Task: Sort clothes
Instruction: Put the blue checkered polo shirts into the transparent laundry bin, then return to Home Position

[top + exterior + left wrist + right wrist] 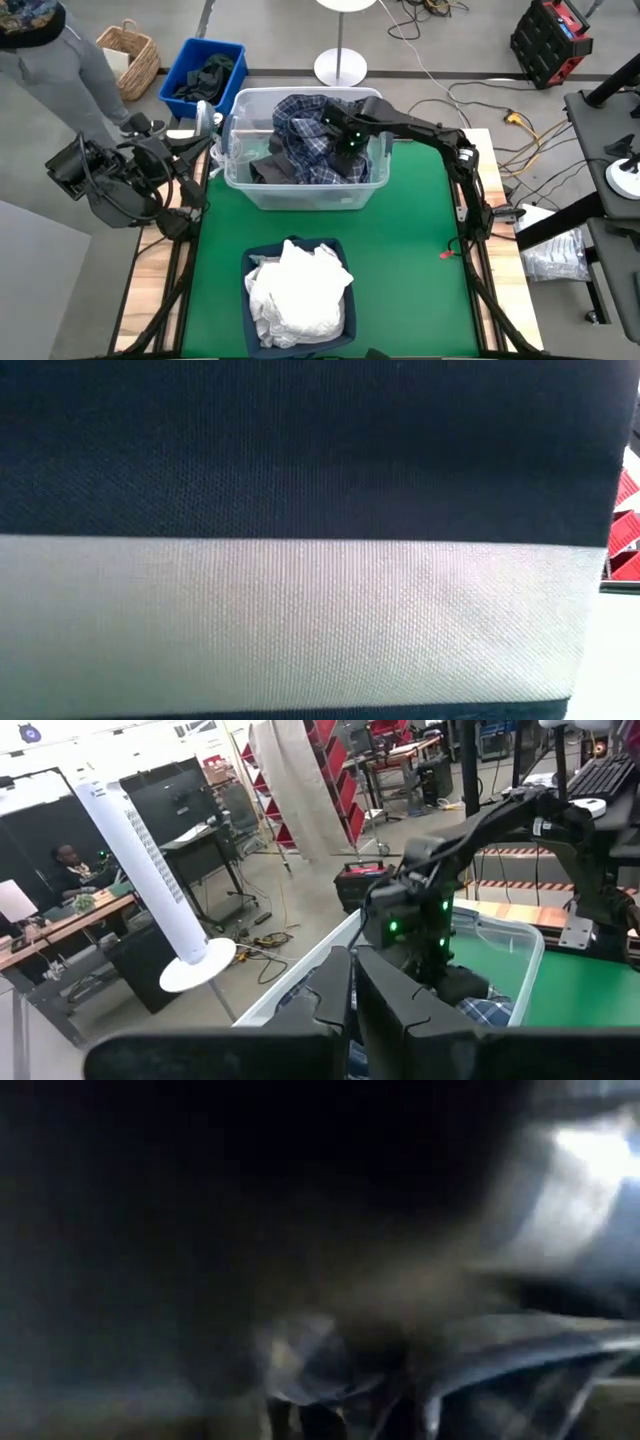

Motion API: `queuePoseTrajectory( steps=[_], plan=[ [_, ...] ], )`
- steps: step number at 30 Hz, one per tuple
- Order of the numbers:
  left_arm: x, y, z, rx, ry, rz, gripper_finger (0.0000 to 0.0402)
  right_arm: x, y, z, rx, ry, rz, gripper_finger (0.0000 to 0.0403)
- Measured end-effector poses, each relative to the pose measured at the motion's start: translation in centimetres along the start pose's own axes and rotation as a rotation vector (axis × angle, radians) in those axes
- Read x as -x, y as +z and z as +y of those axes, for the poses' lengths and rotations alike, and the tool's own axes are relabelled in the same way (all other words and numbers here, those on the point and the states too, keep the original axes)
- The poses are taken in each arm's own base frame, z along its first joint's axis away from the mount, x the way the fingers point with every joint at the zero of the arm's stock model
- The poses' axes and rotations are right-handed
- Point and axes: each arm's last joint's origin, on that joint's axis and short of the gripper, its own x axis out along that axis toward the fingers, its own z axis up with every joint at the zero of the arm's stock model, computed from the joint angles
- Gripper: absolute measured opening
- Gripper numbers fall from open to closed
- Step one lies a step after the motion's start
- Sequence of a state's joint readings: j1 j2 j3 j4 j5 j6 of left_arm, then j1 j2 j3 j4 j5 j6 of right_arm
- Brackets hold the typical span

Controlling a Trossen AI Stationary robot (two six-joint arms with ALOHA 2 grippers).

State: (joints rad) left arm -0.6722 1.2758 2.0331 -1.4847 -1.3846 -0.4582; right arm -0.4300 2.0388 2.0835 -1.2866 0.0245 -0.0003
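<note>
Overhead, table: green mat (400,260) covers the work surface, with pale wood edges showing along both sides.
Clear tub: clear plastic tub (300,190) sits at the far edge of the mat, roughly centred.
Tub contents: blue-and-white plaid shirt (300,125) heaped on top, dark grey garment (275,170) lower down at the near left side.
Navy bin: navy fabric bin (338,250) stands on the near part of the mat; it fills nearly the whole low view as dark cloth with a pale band.
Bin contents: white garments (300,295) piled above its rim.
Right gripper: right gripper (345,140) is reached down into the tub, on the plaid shirt; whether its fingers are apart or together cannot be told, since its own wrist view is dark and smeared.
Left gripper: left gripper (355,990) is held off the table's far left corner, pointed toward the tub, its fingers together with nothing between them.
Floor beyond table: blue crate (205,75) holding dark clothes, a wicker basket (135,55) beside it, a round white lamp base (340,67), loose cables.
Room: white tower fan (150,870), red shelving, desks; a person (65,870) is seated at a far desk, another person's grey-trousered leg (70,65) stands at the left corner.
</note>
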Motion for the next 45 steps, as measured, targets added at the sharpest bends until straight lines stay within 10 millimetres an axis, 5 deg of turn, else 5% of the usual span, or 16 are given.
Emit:
queuePoseTrajectory(
  steps=[15, 21, 29, 36, 41, 45],
  plan=[
    [0.0, 0.0, 0.1, 0.016, 0.001, 0.0, 0.0, 11.0, -1.6, 2.4, -0.041, 0.045, -0.172, 0.0245],
    [-0.1, -0.1, -0.7, 0.073, -0.039, 0.026, 0.0, 16.4, -3.9, 5.8, 0.061, 0.113, -0.362, 0.0246],
    [-0.8, -0.5, -4.9, 0.009, -0.034, 0.045, 0.0, 22.5, -7.0, 11.4, 0.35, 0.25, -0.709, 0.0223],
    [-1.3, -0.5, -8.0, 0.015, -0.132, 0.098, 0.0, 25.0, -9.8, 14.3, 0.452, 0.366, -0.86, 0.0211],
    [-1.0, 0.1, -10.1, -0.013, -0.486, 0.19, 0.0, 25.8, -11.3, 15.2, 0.467, 0.43, -0.884, 0.021],
    [-0.8, 1.5, -11.0, -0.049, -0.655, 0.085, 0.0, 25.7, -12.0, 15.4, 0.451, 0.457, -0.863, 0.0209]
  ],
)
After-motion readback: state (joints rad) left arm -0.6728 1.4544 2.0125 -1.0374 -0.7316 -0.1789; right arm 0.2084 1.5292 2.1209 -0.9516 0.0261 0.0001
